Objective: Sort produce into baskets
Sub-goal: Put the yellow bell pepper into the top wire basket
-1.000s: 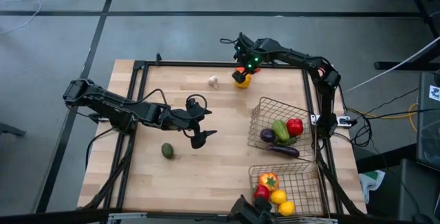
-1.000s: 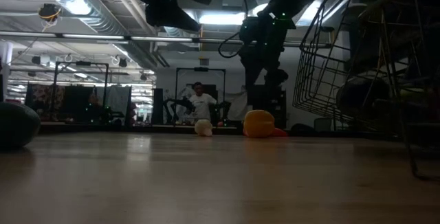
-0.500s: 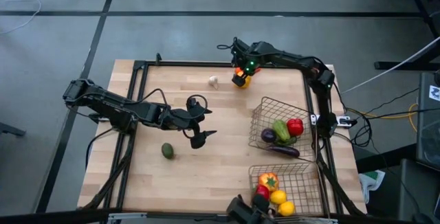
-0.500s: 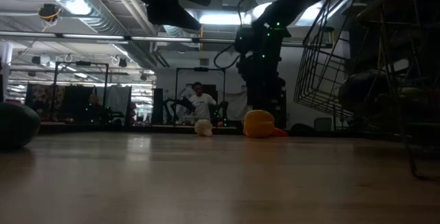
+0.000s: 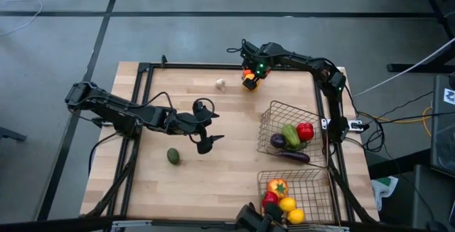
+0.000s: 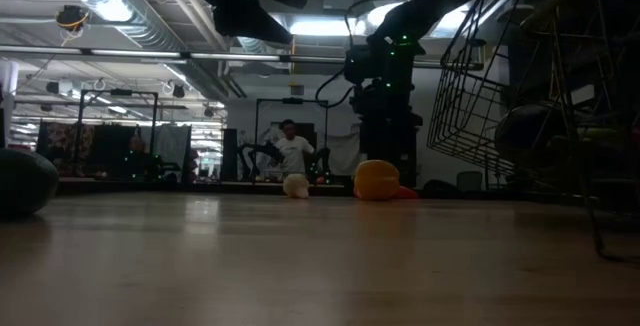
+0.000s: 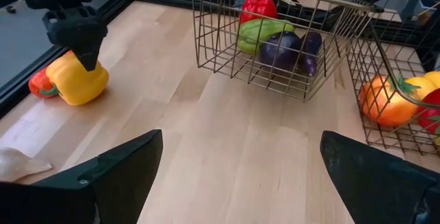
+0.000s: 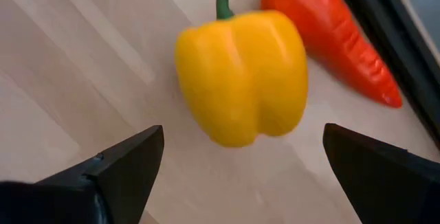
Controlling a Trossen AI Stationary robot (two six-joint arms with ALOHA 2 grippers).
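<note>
A: Where's the yellow pepper point(image 8: 242, 76)?
B: You'll see it lying on the worktop point(image 5: 227, 168) at the far edge, touching an orange pepper point(image 8: 330, 42), garlic point(image 5: 221, 84) near.
A: And your right gripper point(image 5: 249, 77)?
B: Poised right above it, jaws wide apart, nothing held.
A: The left gripper point(image 5: 207, 132)?
B: Mid-worktop, jaws apart, empty, avocado point(image 5: 173, 156) nearby. Both baskets point(image 5: 293, 132) hold produce.
</note>
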